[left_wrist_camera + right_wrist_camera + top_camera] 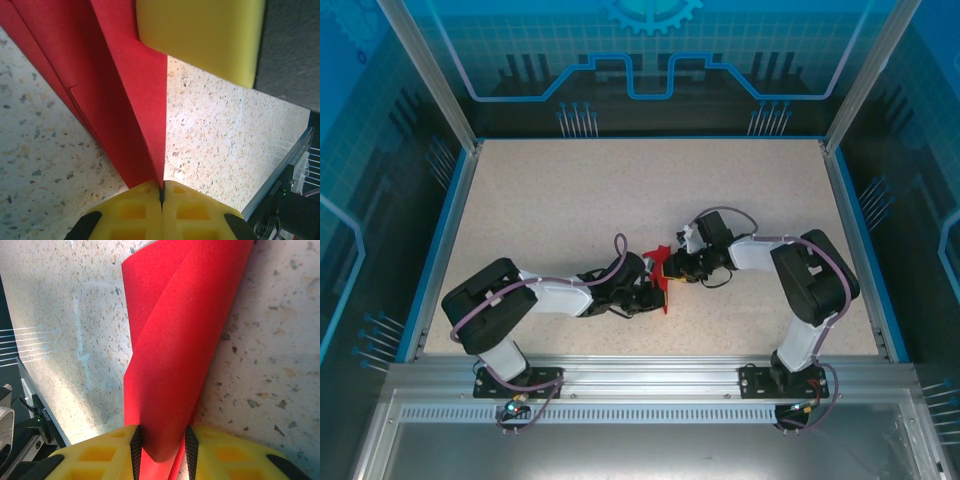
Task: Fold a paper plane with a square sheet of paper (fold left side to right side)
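Note:
The square sheet of paper (660, 262), bright red, stands up off the table in creased layers between my two grippers near the table's middle. My left gripper (652, 292) comes in from the left. In the left wrist view its yellow jaws (162, 189) are shut on a thin edge of the red paper (125, 100), and a yellow finger (200, 35) of the other gripper lies against the sheet higher up. My right gripper (674, 267) reaches in from the right. Its jaws (163, 440) are closing around a bulging, curled fold of the paper (175, 340).
The speckled tabletop (620, 190) has a blue rim on three sides. An aluminium rail (650, 375) carrying both arm bases runs along the near edge. Both forearms lie low over the table's front half.

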`<state>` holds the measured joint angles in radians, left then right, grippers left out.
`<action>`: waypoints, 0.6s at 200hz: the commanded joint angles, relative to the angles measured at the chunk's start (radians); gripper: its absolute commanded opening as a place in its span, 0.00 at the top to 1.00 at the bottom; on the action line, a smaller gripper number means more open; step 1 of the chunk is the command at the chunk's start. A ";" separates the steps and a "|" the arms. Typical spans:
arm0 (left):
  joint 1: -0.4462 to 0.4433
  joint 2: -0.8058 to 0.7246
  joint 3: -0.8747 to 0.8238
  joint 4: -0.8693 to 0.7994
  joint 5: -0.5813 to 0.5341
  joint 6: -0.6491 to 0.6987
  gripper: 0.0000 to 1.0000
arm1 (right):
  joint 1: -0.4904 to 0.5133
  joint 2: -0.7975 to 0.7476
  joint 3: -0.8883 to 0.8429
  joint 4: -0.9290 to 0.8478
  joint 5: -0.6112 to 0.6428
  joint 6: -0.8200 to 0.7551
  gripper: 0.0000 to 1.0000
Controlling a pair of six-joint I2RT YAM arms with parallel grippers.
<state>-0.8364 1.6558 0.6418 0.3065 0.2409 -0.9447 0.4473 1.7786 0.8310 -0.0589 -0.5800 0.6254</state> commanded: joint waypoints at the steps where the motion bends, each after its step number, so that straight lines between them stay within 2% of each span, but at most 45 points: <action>1: 0.008 0.006 -0.013 0.026 0.017 -0.017 0.96 | 0.022 0.028 0.028 -0.011 0.022 -0.007 0.69; 25: 0.008 0.004 -0.013 0.025 0.017 -0.014 0.88 | 0.024 0.044 0.033 -0.025 0.030 -0.011 0.71; 78: 0.008 -0.021 -0.013 0.006 0.013 -0.002 0.78 | 0.024 0.062 0.039 -0.052 0.046 -0.024 0.72; 120: 0.029 -0.098 -0.032 -0.035 0.005 0.015 0.76 | 0.024 0.068 0.043 -0.059 0.047 -0.030 0.72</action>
<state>-0.8310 1.6295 0.6346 0.2974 0.2413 -0.9440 0.4541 1.8118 0.8639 -0.0891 -0.5678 0.6205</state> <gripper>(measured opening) 0.237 0.281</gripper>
